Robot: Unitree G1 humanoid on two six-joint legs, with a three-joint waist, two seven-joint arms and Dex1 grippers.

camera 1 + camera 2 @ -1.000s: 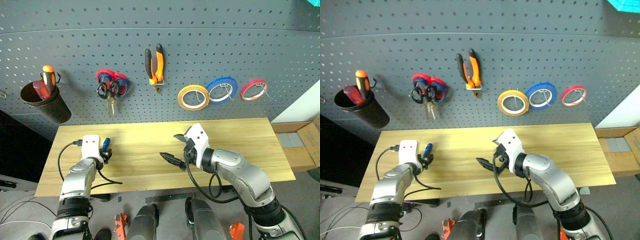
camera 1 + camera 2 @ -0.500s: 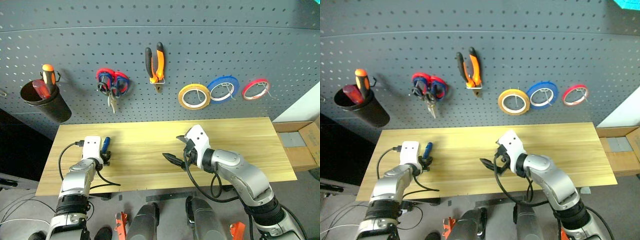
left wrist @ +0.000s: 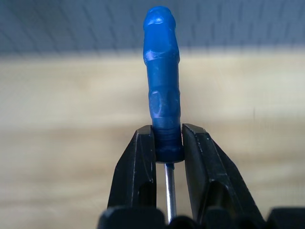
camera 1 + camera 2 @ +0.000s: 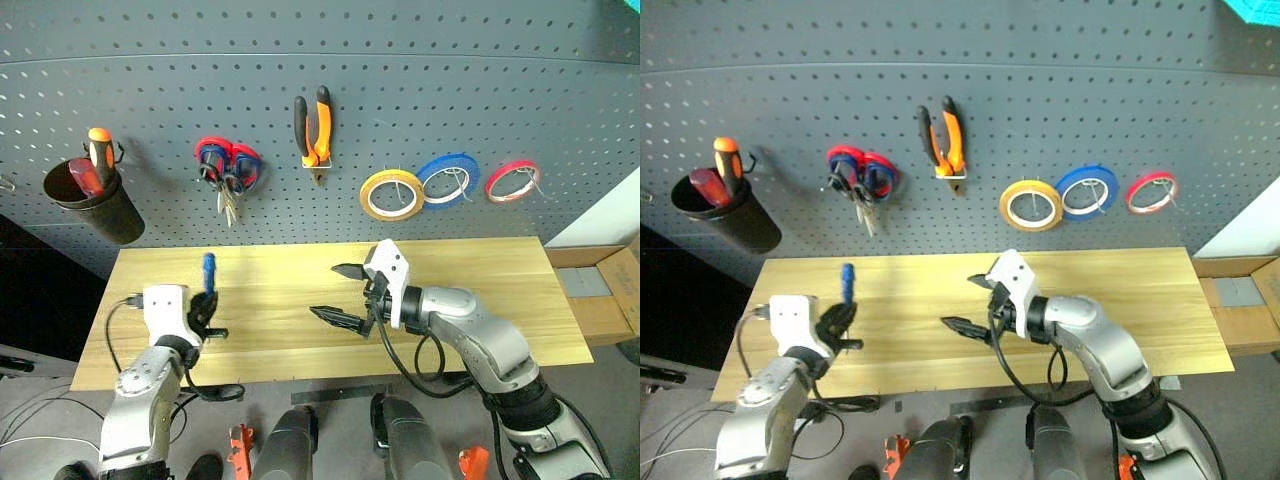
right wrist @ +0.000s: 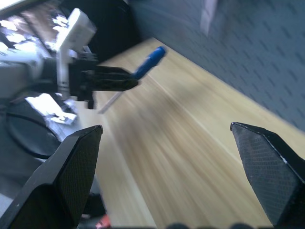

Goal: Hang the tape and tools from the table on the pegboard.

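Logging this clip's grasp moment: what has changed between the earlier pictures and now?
The left claw closed on the blue-handled screwdriver and lifted it off the table; it now stands upright, handle up. The right claw stays wide open over the table, turned a little. The pliers, the scissors and the tape rings on the pegboard are unchanged.

Left hand (image 3: 169,157) clamped shut, apparently level; right hand (image 4: 338,294) spread wide.
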